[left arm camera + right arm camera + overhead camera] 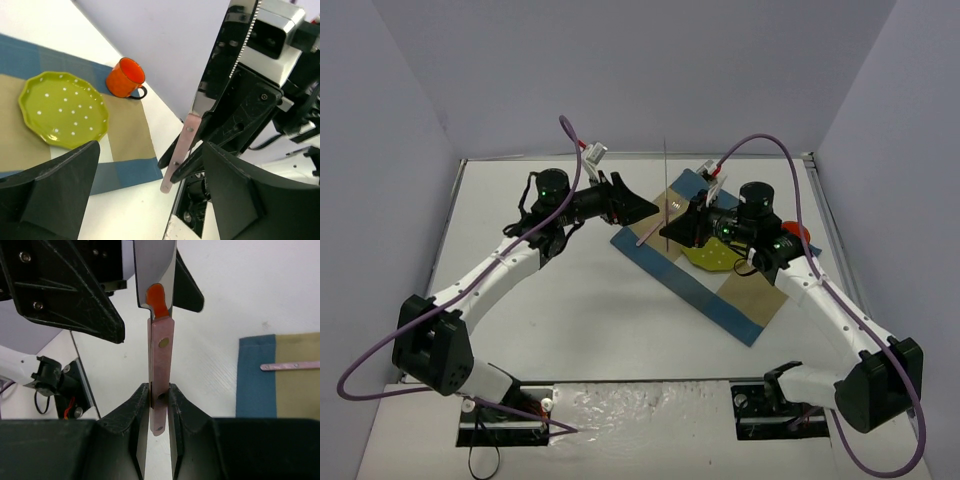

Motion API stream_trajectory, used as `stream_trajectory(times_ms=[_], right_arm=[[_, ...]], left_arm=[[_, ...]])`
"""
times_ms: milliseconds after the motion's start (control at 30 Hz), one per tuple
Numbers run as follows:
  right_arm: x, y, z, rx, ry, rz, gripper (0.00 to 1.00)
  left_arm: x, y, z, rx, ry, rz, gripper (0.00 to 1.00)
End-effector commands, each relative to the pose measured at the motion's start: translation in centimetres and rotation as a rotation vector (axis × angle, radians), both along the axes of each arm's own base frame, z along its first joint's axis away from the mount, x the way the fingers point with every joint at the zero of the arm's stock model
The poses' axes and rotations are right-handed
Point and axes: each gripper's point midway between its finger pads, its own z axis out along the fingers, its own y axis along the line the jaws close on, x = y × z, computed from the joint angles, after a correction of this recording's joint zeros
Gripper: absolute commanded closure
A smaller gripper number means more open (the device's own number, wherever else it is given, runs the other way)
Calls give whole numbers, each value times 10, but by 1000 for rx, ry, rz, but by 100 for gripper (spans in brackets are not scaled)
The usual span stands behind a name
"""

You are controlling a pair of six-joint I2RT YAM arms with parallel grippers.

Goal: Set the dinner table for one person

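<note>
Knife (161, 365) in R end effector (159, 392) blocks L end effector (150, 165) fwd; plate (62, 110), mug (125, 79) crowd placemat (127, 130).

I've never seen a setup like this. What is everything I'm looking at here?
Table: one, white, under everything.
Placemat: one, blue and tan, on the table's right half.
Plate: one, green with white dots, on the placemat.
Mug: one, orange, at the placemat's edge.
Knife: one, pink handle and silver blade, upright in the air between the arms.
Second utensil: one, a fork with a pink handle, lying on the placemat.
Left arm and right arm: two, white and black, bolted at the table's near edge.
Left tool: one, black, open, beside the knife.
Right tool: one, black, shut on the knife's handle.
</note>
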Motion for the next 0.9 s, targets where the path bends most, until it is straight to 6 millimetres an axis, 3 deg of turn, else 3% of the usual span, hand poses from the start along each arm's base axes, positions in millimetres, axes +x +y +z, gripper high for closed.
stream_trajectory(times_ms=[0,133,200,333,467,567,867], right_arm=[[17,-26,-4,-74,-27,-202,100],[32,-64,-40,-205,76,-459,100],[31,-94,-72,-300,179,-624,100],[21,-134,-111,-379,326,-876,100],[5,-164,-150,-454,486,-1077,100],[-7,-180,-178,-505,580,-1185,100],[-28,-205,-231,-586,793,-1372,100]], left_arm=[[7,14,37,37,-136,80,10],[9,35,21,154,-109,190,3],[17,62,-1,290,-67,334,3],[17,126,-35,541,-20,586,3],[1,171,-63,695,28,712,3],[-10,193,-88,771,68,756,3],[-26,218,-126,842,111,789,3]])
